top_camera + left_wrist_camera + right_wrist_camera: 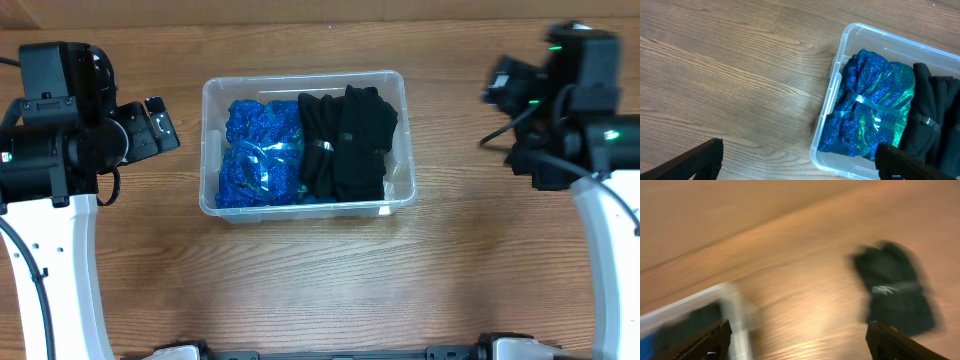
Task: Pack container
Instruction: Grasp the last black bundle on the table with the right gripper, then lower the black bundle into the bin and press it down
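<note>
Sitting mid-table between the two arms, the container (pixel 305 208) is a clear rectangular bin with rounded corners and a rolled rim, its long sides running left to right. Inside, the left half is stuffed with a blue bundle (pixel 255 150), crinkly and glittering, flashing green where the light catches it and cinched by a clear band (pixel 862 100). And packed tight against it on the right are the black bundles (pixel 345 140), soft matte fabric folded thick, their tops up around rim height. Out from there, the table (pixel 320 280) is brown wood grain, smooth with a low sheen. Over to the left gripper (pixel 160 125): it hangs just off the bin's left wall, its wrist view looking down on that near corner, dark fingers wide apart with bare wood between them. The right gripper (pixel 500 85) sits well off the bin's right end, and its wrist view is badly blurred, but the fingers show at the two lower corners, spread apart too. Through that blur there's a corner of the bin at lower left and, lying apart on the wood, a loose black bundle (pixel 895 287) with a pale strip across it; finer detail I cannot tell
</note>
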Motion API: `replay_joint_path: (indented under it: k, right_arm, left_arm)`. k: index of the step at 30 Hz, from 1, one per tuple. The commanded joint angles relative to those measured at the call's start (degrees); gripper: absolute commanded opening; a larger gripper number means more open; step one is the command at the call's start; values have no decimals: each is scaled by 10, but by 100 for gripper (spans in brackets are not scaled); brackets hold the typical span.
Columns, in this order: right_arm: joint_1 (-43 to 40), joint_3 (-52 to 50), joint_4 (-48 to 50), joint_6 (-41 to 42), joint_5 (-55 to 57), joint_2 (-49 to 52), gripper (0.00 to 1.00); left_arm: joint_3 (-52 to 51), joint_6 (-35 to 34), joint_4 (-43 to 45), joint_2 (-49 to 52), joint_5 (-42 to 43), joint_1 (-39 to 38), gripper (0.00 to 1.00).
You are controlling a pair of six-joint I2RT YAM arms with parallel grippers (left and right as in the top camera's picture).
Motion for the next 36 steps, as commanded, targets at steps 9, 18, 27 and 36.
replay_joint_path:
  k: [9,18,27,36]
  right_arm:
    - [-344,-20,80,-137,-228,318,99]
    - [-300,-20,153,-176,-272,404,60]
    - [-182,-14,7,-105,-389,183,4]
    - [236,-15,157,39,-318,-12,4]
  left_arm:
    - [2,11,2,3,-7,2,100]
    - [2,11,2,3,-7,2,100]
    - [2,11,2,3,-7,2,100]
    - [2,11,2,3,-7,2,100]
